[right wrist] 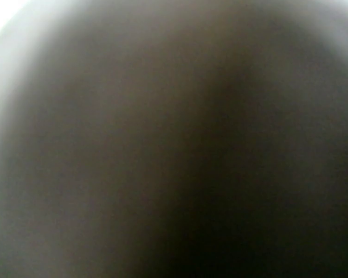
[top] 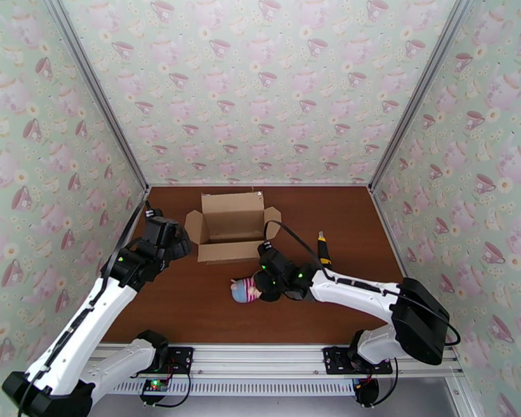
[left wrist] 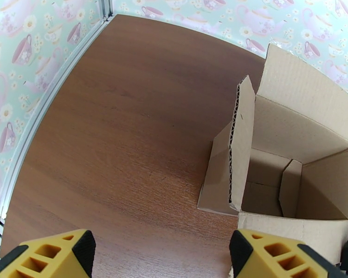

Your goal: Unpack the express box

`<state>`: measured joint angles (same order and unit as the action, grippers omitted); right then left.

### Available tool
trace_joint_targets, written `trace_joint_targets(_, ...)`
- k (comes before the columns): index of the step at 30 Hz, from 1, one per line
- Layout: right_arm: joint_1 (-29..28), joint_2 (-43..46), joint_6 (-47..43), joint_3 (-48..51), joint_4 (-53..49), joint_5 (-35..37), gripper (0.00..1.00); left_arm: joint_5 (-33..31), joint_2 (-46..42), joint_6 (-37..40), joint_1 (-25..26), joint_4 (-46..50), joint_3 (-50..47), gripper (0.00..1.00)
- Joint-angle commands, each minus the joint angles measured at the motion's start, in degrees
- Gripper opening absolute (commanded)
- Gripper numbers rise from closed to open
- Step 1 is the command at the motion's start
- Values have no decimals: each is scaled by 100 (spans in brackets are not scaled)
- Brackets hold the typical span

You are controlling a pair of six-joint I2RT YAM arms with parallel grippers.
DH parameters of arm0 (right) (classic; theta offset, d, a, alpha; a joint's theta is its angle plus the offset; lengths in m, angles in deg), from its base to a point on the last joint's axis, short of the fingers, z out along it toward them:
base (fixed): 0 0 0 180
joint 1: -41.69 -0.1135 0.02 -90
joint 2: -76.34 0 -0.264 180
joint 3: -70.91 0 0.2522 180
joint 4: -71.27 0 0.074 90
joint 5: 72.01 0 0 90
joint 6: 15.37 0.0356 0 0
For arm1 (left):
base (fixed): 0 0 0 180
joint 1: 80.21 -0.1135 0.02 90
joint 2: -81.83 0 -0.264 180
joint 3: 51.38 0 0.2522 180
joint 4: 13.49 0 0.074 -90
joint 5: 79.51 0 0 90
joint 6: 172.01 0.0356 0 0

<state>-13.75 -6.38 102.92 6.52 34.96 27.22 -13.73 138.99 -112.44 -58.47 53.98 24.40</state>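
The express box [top: 229, 227] stands at the back middle of the table with all four flaps folded out; in the left wrist view the express box [left wrist: 285, 149] looks empty inside. My left gripper [top: 180, 246] hovers just left of the box's left flap, and its yellow fingertips [left wrist: 48, 255] stand wide apart, so the left gripper [left wrist: 160, 255] is open with nothing between them. A small pink plush doll [top: 244, 290] lies on the table in front of the box. My right gripper [top: 264, 285] is pressed against the doll's right side; its fingers are hidden. The right wrist view is a dark blur.
A yellow and black utility knife [top: 324, 248] lies right of the box, close behind my right forearm. The brown table [top: 191, 307] is walled by teacup-patterned panels [top: 260, 85] on three sides. Bare wood spreads to the left of the box [left wrist: 127, 135].
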Motion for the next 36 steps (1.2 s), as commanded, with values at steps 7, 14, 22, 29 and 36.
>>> trace_joint_targets(7, -28, 745, 52, -569, -674, 81, 73, 30, 21, 64, 15, -106, -60, 82)
trace_joint_targets(14, -15, 1114, 53, -872, -1190, 77, 84, 52, 36, 73, 15, -175, -77, 82)
trace_joint_targets(22, 849, 1689, -194, -965, -1928, -169, 100, -203, -32, 300, 6, -431, -231, 86)
trace_joint_targets(29, 2522, 1482, -961, -792, -607, 75, 100, -549, 377, 971, -94, -1350, -380, 100)
trace_joint_targets(36, 3864, 385, -1268, -633, 785, 586, 100, -994, 535, 2261, -727, -3280, -1249, 100)
